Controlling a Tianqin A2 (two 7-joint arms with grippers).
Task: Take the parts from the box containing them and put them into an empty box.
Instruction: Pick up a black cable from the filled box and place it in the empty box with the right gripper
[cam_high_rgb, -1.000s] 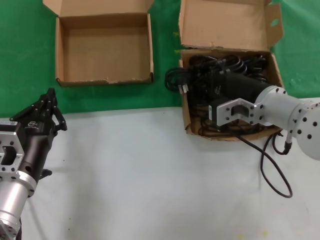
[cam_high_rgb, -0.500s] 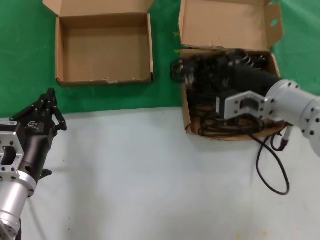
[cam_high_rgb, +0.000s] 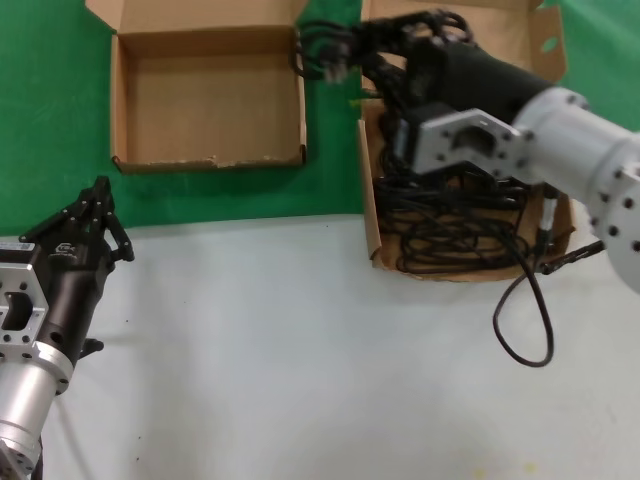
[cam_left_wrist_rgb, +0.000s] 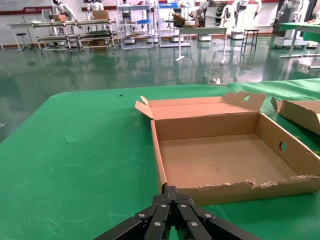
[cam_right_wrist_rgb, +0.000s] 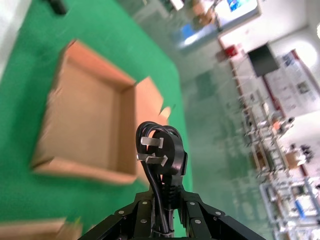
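Black fingers on your left gripper (cam_high_rgb: 100, 200) are pressed together, parked near-left, out of the way. Farther right, the source box (cam_high_rgb: 372, 235) holds more cords (cam_high_rgb: 450, 225). Your right gripper (cam_high_rgb: 375, 45) pinches one cord bundle (cam_right_wrist_rgb: 159, 152) just behind the plug, lifted above the wall so it clears, heading left toward the empty box (cam_high_rgb: 210, 160) far-left.
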